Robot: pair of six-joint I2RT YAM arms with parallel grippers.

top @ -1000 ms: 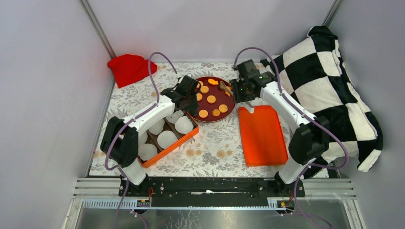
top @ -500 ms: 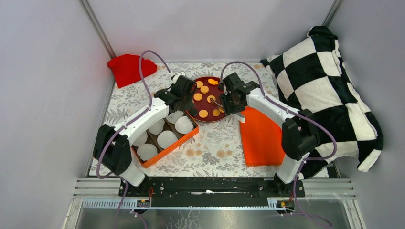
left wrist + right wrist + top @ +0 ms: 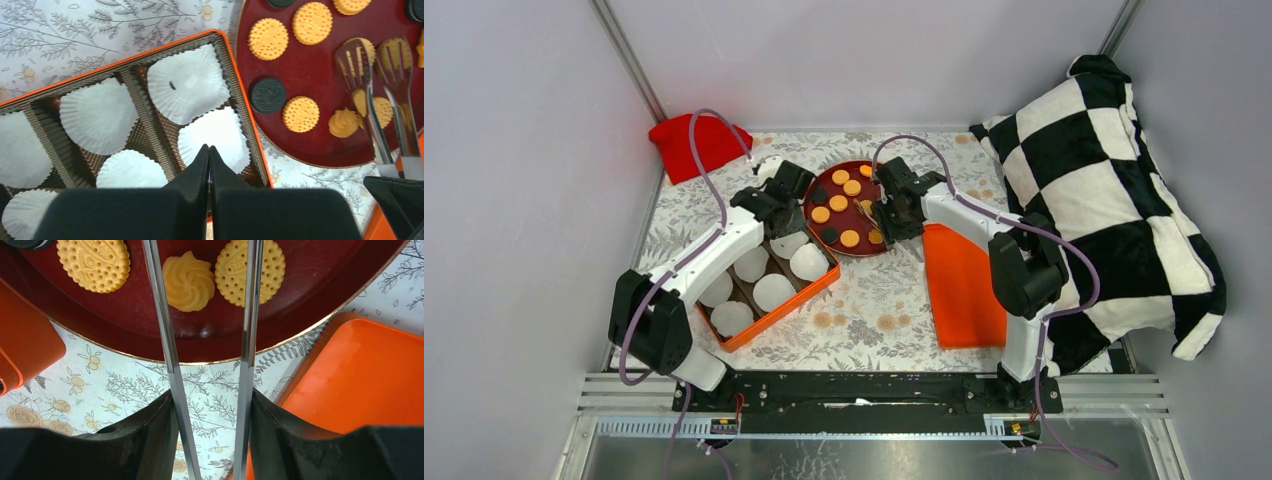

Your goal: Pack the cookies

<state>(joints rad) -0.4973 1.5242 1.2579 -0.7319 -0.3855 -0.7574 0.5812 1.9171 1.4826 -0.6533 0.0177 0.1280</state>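
Note:
Several round orange-yellow cookies (image 3: pixel 838 203) lie on a dark red plate (image 3: pixel 844 222), along with a few dark round ones (image 3: pixel 268 95). My right gripper (image 3: pixel 210 395) is half open around a pair of metal tongs (image 3: pixel 165 340) at the plate's right edge. The two tong arms stand apart, with a swirl-shaped cookie (image 3: pixel 189 280) between them and a round cookie (image 3: pixel 250 270) under the right arm. The tong tips (image 3: pixel 357 55) hover over cookies on the plate. My left gripper (image 3: pixel 209 148) is shut and empty above the orange box (image 3: pixel 240 100), over a white liner (image 3: pixel 215 137).
The orange box (image 3: pixel 774 310) holds several white paper liners (image 3: pixel 774 290) in brown compartments. Its orange lid (image 3: pixel 964 285) lies right of the plate. A red cloth (image 3: pixel 689 140) sits at the back left. A black-and-white checkered blanket (image 3: pixel 1114 170) fills the right side.
The right arm has come down and a little left, bringing the tongs lower over the cookies. The left gripper has drawn back left, off the plate and over the box.

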